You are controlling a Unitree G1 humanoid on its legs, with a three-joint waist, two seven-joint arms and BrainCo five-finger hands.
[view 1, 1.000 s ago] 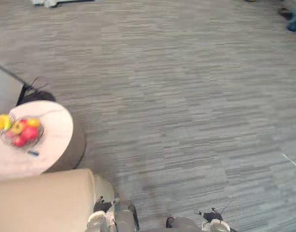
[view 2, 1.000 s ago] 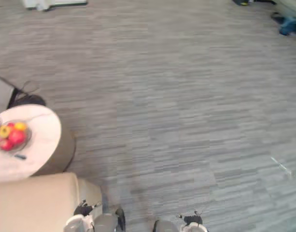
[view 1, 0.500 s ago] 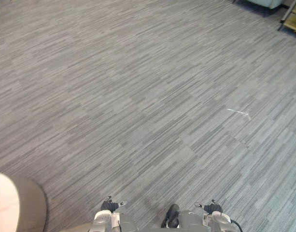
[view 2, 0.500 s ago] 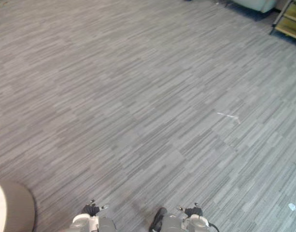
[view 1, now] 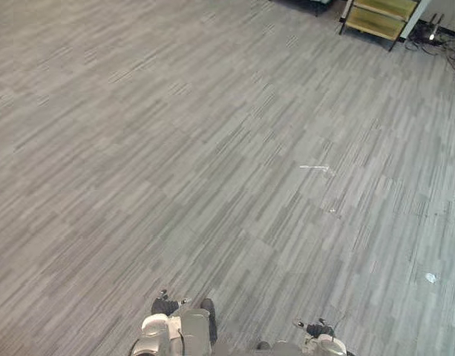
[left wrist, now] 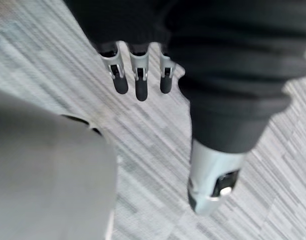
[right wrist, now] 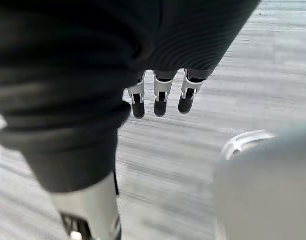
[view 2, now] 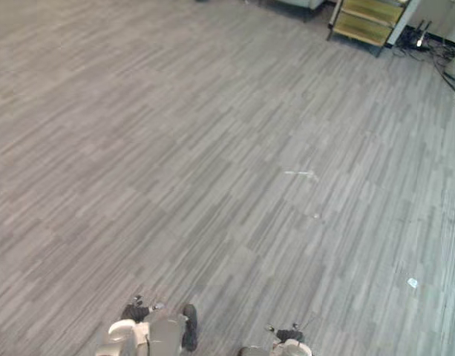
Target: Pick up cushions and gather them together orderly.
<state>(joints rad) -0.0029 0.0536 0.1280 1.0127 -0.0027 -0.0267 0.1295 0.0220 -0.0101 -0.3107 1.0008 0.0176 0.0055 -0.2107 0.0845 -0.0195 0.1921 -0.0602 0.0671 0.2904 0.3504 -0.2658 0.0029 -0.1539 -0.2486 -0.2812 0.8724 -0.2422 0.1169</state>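
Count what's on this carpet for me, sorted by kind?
Wooden shelf unit: 1
Cable tangle: 1
Pale furniture edge: 1
White scraps: 3, a streak, a speck, a bit
Total: 6

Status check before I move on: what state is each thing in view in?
left hand: open, fingers straight, holding nothing.
right hand: open, fingers straight, holding nothing.
wooden shelf: upright, at the far right of the carpet.
white scrap: lying flat on the carpet.
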